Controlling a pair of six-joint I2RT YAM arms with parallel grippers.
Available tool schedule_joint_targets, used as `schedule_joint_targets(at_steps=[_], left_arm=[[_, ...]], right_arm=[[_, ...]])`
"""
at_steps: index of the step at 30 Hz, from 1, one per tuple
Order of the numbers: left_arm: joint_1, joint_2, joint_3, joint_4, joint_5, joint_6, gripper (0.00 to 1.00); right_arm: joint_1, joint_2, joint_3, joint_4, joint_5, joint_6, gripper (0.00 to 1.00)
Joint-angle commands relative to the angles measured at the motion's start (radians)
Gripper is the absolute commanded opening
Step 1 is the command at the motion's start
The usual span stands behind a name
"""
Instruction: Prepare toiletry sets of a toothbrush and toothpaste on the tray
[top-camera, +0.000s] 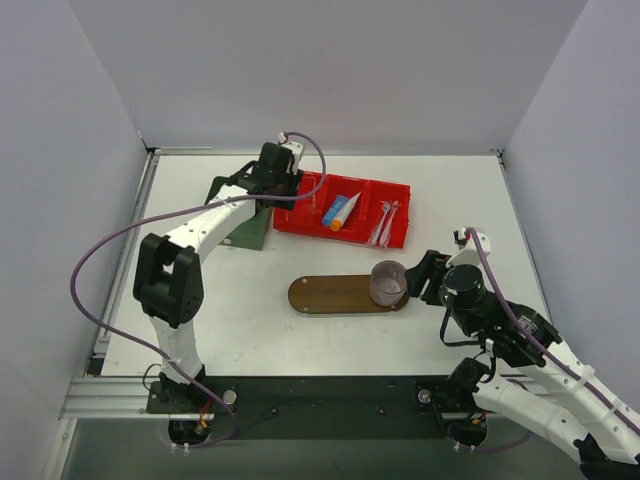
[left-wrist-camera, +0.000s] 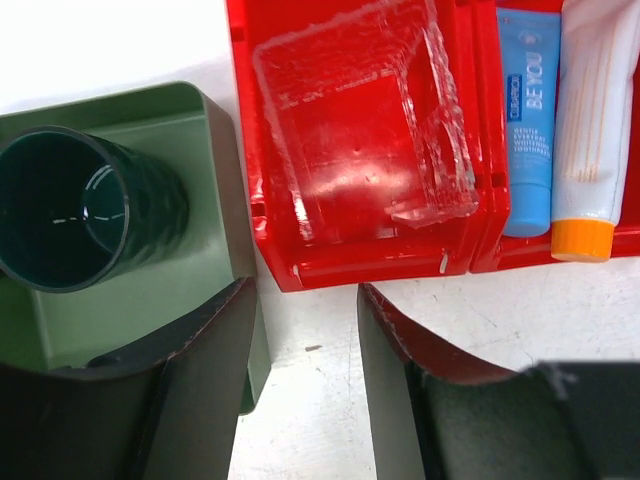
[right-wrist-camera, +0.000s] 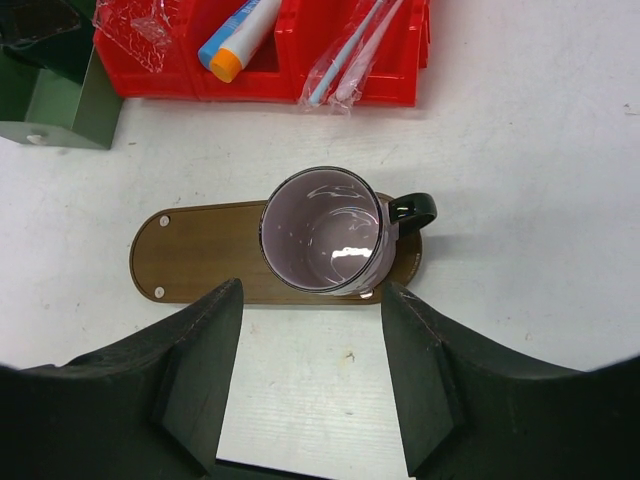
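The translucent pink mug (top-camera: 388, 282) stands upright on the right end of the oval brown tray (top-camera: 325, 296); the right wrist view shows the mug (right-wrist-camera: 325, 230) and tray (right-wrist-camera: 195, 262) too. My right gripper (right-wrist-camera: 312, 298) is open and empty raised just right of the mug, not touching it. The dark green mug (left-wrist-camera: 70, 205) stands in the green box (left-wrist-camera: 150, 310). Blue (left-wrist-camera: 528, 120) and white (left-wrist-camera: 595, 120) toothpaste tubes lie in the red bin's middle compartment. Wrapped toothbrushes (right-wrist-camera: 350, 50) lie in its right compartment. My left gripper (left-wrist-camera: 305, 292) is open and empty over the gap between box and bin.
The red three-compartment bin (top-camera: 345, 228) sits behind the tray. Its left compartment holds crumpled clear plastic (left-wrist-camera: 370, 120). The green box (top-camera: 250, 230) stands left of the bin, partly under my left arm. Grey walls close the table's back and sides.
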Motion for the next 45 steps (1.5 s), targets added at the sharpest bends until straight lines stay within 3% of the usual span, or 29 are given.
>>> schedule_joint_targets(at_steps=[1, 13, 37, 41, 45], left_arm=[[-0.029, 0.068, 0.125, -0.099, -0.102, 0.043, 0.55], [-0.025, 0.247, 0.331, -0.179, -0.105, 0.026, 0.50], [-0.006, 0.313, 0.366, -0.205, -0.068, 0.009, 0.40], [-0.006, 0.310, 0.375, -0.213, -0.062, 0.005, 0.26], [-0.005, 0.310, 0.374, -0.210, -0.050, -0.003, 0.22]], right_arm=[[-0.010, 0.022, -0.005, -0.022, 0.009, 0.002, 0.52], [-0.008, 0.032, -0.004, -0.026, 0.004, 0.004, 0.53], [-0.008, 0.075, 0.001, -0.026, 0.003, -0.007, 0.53], [-0.008, 0.077, -0.002, -0.026, 0.001, -0.006, 0.53], [-0.008, 0.075, -0.007, -0.028, -0.003, -0.004, 0.53]])
